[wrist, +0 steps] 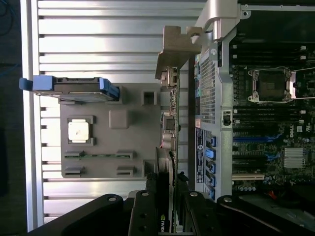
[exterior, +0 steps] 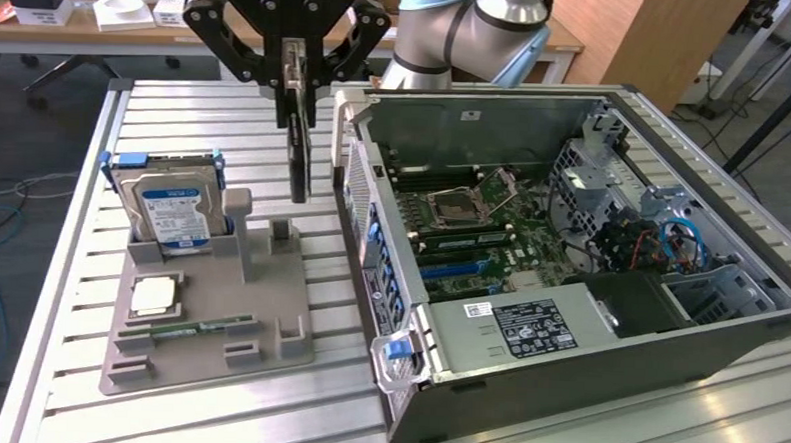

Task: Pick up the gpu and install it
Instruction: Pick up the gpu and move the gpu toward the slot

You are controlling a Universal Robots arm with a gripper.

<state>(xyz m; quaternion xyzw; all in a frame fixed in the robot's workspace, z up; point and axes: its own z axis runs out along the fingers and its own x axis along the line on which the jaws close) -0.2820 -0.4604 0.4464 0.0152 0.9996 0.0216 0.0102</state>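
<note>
Upper centre in the exterior view, the pincer point(exterior: 295, 72) grips the gpu point(exterior: 298, 147) hanging long-axis vertical, with the open computer case point(exterior: 589, 375) beside it on the exterior view's right.

Black gripper point(exterior: 294, 72); dark gpu point(exterior: 296, 147) with a green board edge and silver bracket. Silver drive point(exterior: 172, 212) with a blue-and-white label, in a blue frame point(exterior: 115, 164), on a plain grey holder point(exterior: 264, 326). Silver table point(exterior: 65, 297) ribbed in parallel slats; dark grey case point(exterior: 603, 371); green motherboard point(exterior: 495, 231) with blue slots point(exterior: 453, 269).
</note>
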